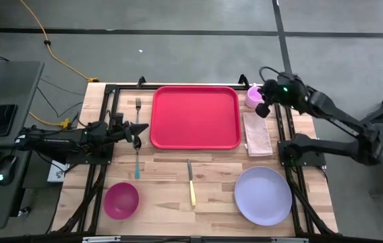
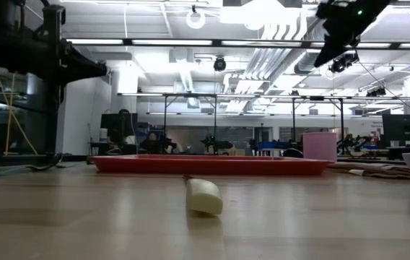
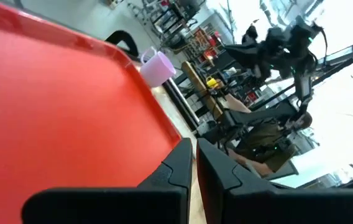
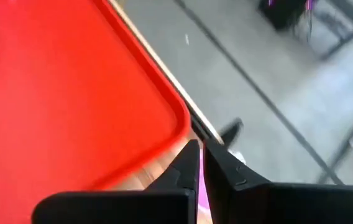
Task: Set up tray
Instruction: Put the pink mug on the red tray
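Where the tray lies: the red tray [image 1: 195,116] sits flat on the wooden surface [image 1: 171,175], at the far middle, between my two arms and empty on top.
Left fingers: my left fingers [image 1: 137,128] hang just beside the tray's left rim, above the spot where the fork and spoon lie in line.
Left fingers, state: from my left wrist they [image 3: 220,168] are drawn almost together, only a thin slit between them, and I see nothing in that slit.
Right fingers: my right fingers [image 1: 264,108] hover off the tray's far right corner, just beside the pink cup [image 1: 252,96].
Right fingers, state: pressed fully together [image 4: 226,165] and empty; a sliver of pink shows below them and the tray's rounded corner [image 4: 176,118] lies near.
Fork: the fork [image 1: 138,106] lies left of the tray, parallel to its short side.
Spoon: the spoon [image 1: 137,162] with a pale blue handle lies nearer than the fork, in line with it.
Napkin: a folded napkin [image 1: 257,135] lies just right of the tray.
Knife: the yellow-handled knife [image 1: 191,183] lies on the near side of the tray, apart from it; its handle end [image 2: 204,196] faces the low camera.
Bowl: a magenta bowl [image 1: 121,200] stands at the near left.
Plate: the lavender plate [image 1: 263,196] rests at the near right.
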Robot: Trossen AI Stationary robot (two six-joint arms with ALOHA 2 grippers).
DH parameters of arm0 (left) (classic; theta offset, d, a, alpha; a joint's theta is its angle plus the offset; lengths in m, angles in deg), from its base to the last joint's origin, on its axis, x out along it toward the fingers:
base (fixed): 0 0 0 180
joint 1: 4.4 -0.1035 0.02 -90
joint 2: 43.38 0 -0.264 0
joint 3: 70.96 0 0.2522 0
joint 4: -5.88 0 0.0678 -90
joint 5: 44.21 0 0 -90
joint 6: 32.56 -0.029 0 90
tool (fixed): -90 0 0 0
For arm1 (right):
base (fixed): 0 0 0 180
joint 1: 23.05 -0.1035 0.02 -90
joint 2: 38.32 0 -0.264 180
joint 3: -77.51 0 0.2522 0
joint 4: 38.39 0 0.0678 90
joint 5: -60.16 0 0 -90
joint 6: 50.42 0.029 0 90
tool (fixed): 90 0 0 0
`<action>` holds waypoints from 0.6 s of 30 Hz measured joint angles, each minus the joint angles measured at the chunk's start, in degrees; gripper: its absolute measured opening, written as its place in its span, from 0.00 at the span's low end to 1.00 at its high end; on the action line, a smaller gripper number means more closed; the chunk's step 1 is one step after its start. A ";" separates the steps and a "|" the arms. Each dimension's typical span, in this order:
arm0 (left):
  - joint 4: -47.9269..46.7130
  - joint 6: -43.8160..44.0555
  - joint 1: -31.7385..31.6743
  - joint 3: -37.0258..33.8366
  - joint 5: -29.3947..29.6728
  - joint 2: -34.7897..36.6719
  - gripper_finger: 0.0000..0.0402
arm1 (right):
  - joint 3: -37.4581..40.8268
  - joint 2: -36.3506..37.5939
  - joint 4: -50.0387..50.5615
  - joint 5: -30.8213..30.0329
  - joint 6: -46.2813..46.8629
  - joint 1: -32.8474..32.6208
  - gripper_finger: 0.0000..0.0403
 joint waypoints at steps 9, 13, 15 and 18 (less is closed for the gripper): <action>-0.01 -0.56 0.00 1.78 0.22 0.00 0.14 | -7.68 -13.77 11.22 2.80 -3.35 7.10 0.00; -0.03 -0.56 0.00 1.78 0.34 0.00 0.14 | -7.68 -18.09 11.90 5.20 -4.74 8.98 0.00; -0.03 -0.56 0.00 1.78 0.35 0.00 0.14 | -7.68 -19.97 12.22 5.55 -4.91 9.62 0.00; -0.04 -0.56 0.00 1.78 0.38 0.00 0.14 | -7.69 -22.07 12.74 6.36 -6.65 10.09 0.00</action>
